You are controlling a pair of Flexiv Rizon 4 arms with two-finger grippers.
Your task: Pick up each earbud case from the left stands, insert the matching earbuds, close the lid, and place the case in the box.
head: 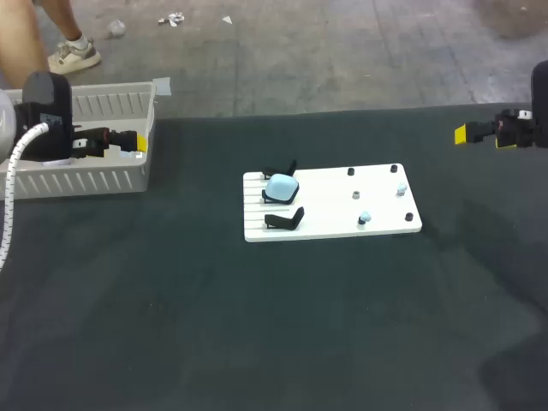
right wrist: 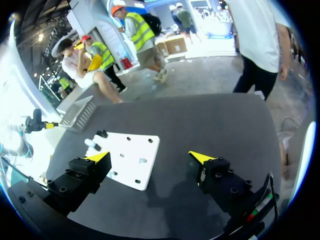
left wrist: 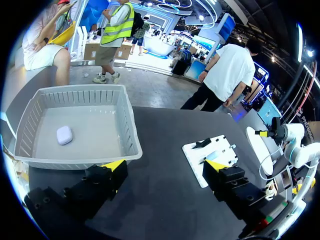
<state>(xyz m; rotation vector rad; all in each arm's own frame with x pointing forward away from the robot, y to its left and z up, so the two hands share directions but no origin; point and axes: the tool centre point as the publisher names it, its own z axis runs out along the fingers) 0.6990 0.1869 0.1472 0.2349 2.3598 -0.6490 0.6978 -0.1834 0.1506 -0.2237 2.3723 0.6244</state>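
One case [left wrist: 64, 135] lies in the box [left wrist: 131, 120] by the left gripper [left wrist: 165, 169], jaws wide and empty, while the blue case [head: 281, 187] sits on the board [head: 325, 204], likely for the next pick, and the right gripper [right wrist: 150, 159] hangs wide-open, clear of it.

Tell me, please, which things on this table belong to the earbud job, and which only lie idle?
For the job: pale blue rounded earbud case and small pale earbuds on the flat white board; grey slatted plastic box holding a pale case.
Idle for now: two empty black stands; small black pegs.
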